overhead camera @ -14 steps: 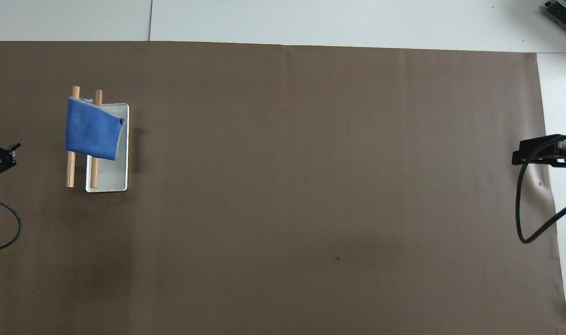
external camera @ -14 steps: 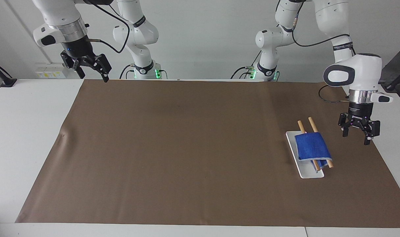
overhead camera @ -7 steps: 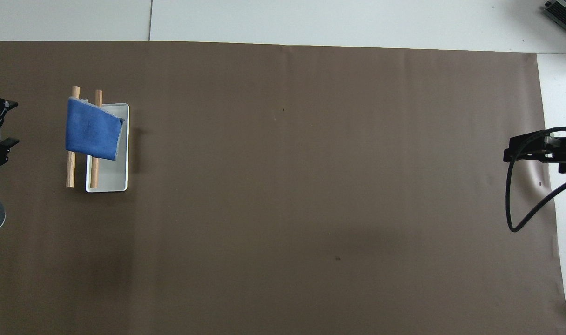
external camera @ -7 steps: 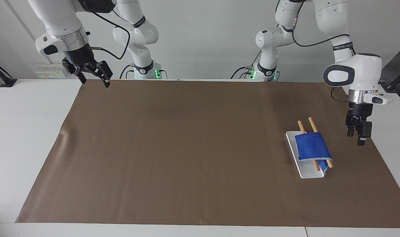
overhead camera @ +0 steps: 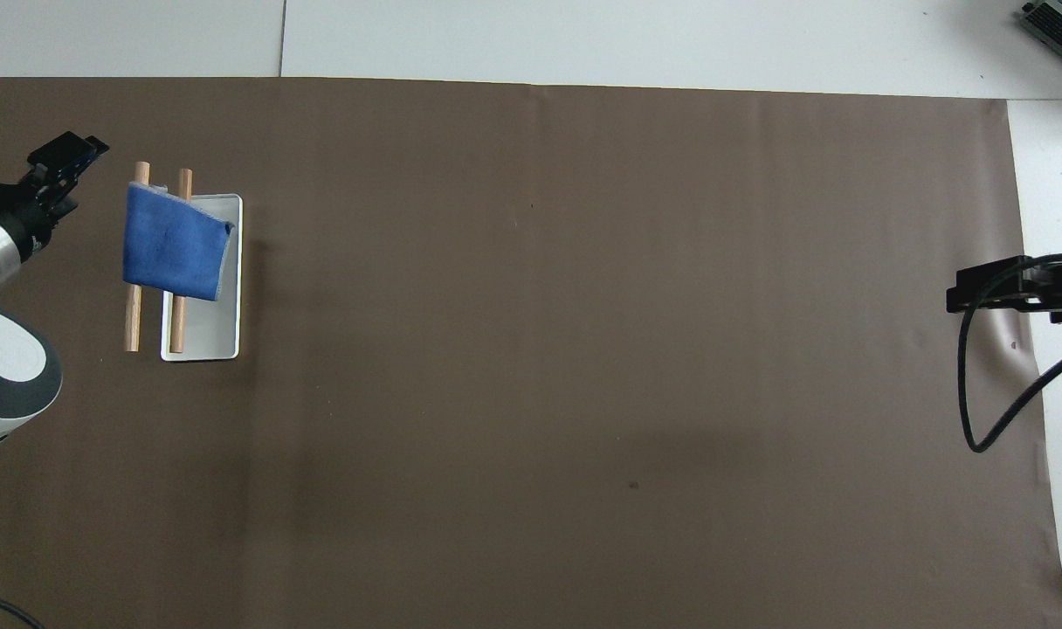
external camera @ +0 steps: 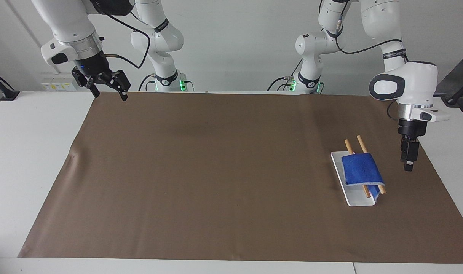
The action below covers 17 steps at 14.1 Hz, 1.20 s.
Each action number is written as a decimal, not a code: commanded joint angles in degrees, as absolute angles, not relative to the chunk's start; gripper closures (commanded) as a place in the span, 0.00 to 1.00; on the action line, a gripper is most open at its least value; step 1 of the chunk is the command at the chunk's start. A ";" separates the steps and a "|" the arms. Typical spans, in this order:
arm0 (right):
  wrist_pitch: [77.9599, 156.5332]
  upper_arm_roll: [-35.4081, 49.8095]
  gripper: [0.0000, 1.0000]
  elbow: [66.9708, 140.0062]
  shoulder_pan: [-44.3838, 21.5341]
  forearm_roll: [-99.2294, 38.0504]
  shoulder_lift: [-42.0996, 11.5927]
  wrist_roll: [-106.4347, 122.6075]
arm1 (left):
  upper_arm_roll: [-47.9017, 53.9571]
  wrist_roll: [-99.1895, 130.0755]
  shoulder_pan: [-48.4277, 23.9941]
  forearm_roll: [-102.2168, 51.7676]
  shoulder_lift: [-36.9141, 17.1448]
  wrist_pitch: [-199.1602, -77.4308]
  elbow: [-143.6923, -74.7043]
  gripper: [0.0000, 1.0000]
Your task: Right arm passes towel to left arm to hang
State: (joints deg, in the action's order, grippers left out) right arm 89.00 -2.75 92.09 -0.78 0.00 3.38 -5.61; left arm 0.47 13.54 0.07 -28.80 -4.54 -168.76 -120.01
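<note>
Facing view: towel [external camera: 361, 169] lay draped over 2 dowels [external camera: 352, 147] near the left arm's table edge; left gripper [external camera: 407, 160] hung beside it, empty, jaw gap indiscernible. Right gripper [external camera: 106, 82] open, empty, above the right arm's mat edge.

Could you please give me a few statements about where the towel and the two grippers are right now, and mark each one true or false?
1. The towel is draped over two wooden rods. True.
2. The right gripper is holding the towel. False: it is up in the air over the brown mat's edge at the right arm's end of the table, fingers open, holding nothing.
3. The rods rest over a white tray. True.
4. The left gripper is touching the towel. False: it hangs beside the towel and rods, apart from them.
5. The towel lies flat on the brown mat in the middle of the table. False: it is on the rods, toward the left arm's end.
</note>
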 commanded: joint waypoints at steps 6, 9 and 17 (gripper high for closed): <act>89.91 -2.46 0.00 93.78 -0.88 1.41 4.66 -4.83 | -0.35 10.37 -4.57 -15.85 -3.17 -155.61 -109.62 0.00; 89.91 -2.46 0.00 94.56 -0.88 1.58 4.75 -4.75 | 0.09 10.28 -4.57 -7.77 -2.55 -140.94 -103.38 0.00; 89.12 -2.11 0.00 94.57 -0.88 1.58 4.83 -4.83 | 2.46 -1.04 -5.45 2.29 -1.41 -106.81 -91.85 0.00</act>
